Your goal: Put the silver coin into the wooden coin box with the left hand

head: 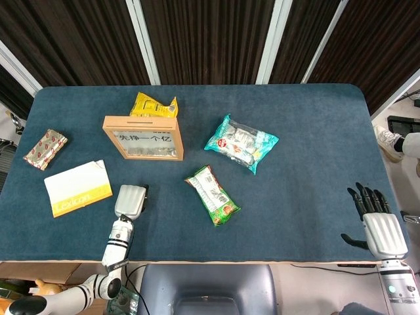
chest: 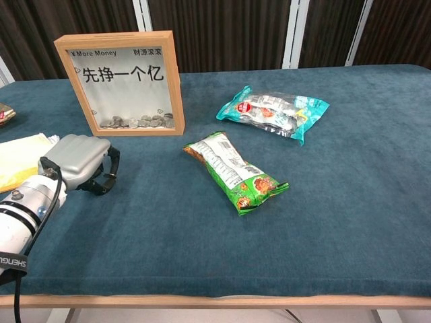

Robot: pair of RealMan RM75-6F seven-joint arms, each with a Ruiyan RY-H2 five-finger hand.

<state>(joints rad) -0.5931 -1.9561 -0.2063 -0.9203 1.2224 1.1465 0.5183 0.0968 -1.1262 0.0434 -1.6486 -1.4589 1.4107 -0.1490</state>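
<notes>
On the dark blue cloth-covered table (head: 315, 131), far left, lie a red-patterned foil sachet (head: 45, 149) and a flat white-and-yellow packet (head: 77, 188). Just beside the packet, the left hand (chest: 79, 160) sits low over the cloth in front of the wooden-framed glass coin box (chest: 121, 82), fingers curled under; whether they pinch the silver coin cannot be told, and no coin shows on the cloth. Rightward lie a green snack bag (chest: 236, 173) and a teal snack bag (chest: 273, 112). At the far right edge, the right hand (head: 378, 223) holds nothing, fingers spread.
</notes>
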